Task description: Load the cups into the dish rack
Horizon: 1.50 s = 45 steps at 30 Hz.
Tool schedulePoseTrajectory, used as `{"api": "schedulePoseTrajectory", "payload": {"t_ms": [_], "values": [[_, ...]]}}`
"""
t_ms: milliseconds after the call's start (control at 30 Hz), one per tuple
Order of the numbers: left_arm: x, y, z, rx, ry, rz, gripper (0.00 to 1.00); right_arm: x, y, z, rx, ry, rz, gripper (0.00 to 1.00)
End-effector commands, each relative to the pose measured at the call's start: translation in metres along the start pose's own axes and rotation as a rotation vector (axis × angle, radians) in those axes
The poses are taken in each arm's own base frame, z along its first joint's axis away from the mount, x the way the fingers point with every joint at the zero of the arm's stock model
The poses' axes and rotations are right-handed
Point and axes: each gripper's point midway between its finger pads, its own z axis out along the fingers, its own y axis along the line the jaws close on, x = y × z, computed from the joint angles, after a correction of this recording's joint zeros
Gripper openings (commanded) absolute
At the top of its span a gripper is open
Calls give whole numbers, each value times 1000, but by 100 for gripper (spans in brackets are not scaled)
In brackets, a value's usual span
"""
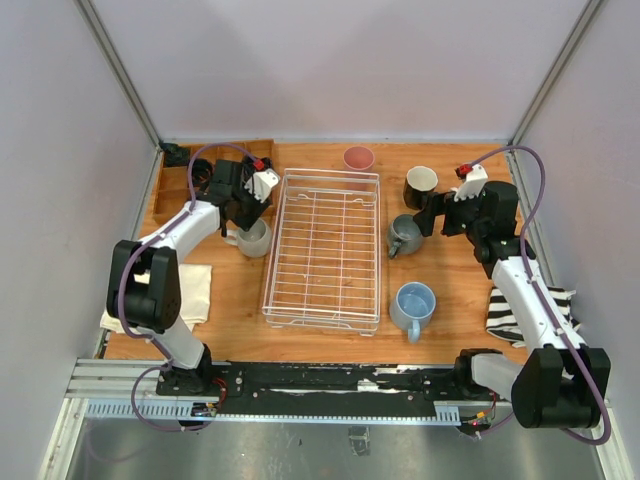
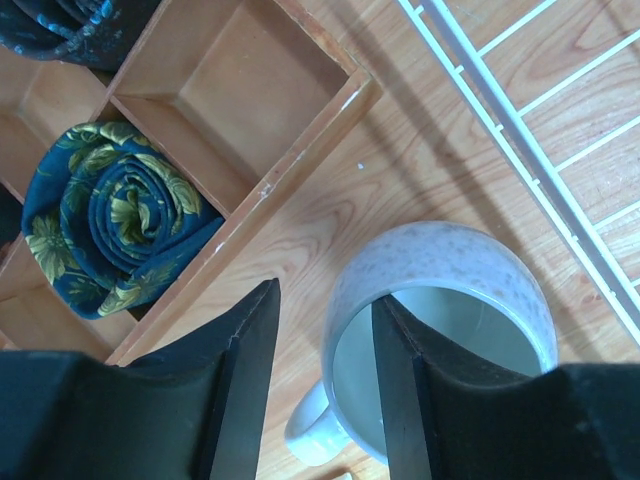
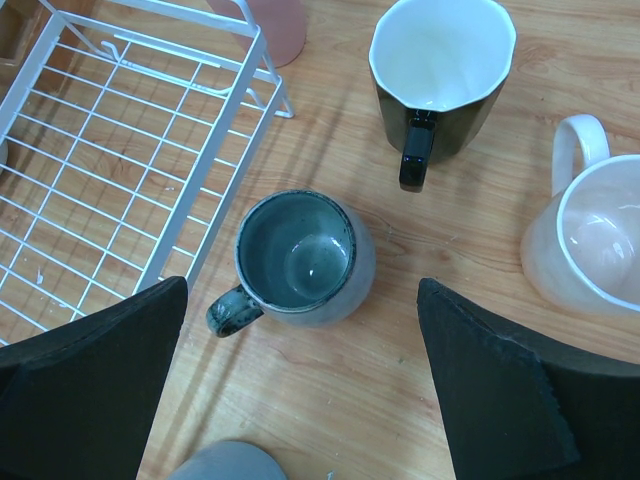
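so the left arm's black fingers (image 2: 250, 380) straddle the wall of the speckled white ceramic mug (image 2: 440, 260), one inside, one outside, with a gap showing, so not pinching it. The mug stands upright on the wooden tabletop (image 1: 450, 270), between the brown wooden compartment tray (image 2: 240, 90) and the white wire dish rack (image 1: 275, 250). The right fingers (image 3: 110, 370) are spread wide over the grey-green mug (image 3: 305, 255) beside the rack
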Motion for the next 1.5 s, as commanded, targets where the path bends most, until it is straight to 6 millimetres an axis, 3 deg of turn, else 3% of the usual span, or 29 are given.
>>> {"api": "schedulePoseTrajectory", "payload": {"t_ms": [0,267,467,700,1167,1367,1467], "values": [[-2,-3,1,12,9,-11,48,-13,2,0,-17,-36,-5,99],[15,-28,5,95,71,-43,47,-15,2,-1,-13,-40,3,99],[25,-39,12,142,157,-108,3,-16,1,0,-5,-45,18,99],[14,-45,9,162,147,-235,1,-23,1,1,10,-32,58,99],[6,18,-30,-113,152,-347,0,-42,19,0,-56,-49,72,99],[-30,47,-65,-131,24,-430,1,-53,46,1,-130,-33,51,99],[-58,56,-83,-95,-49,-482,0,-60,66,0,-186,-18,45,99]]}}
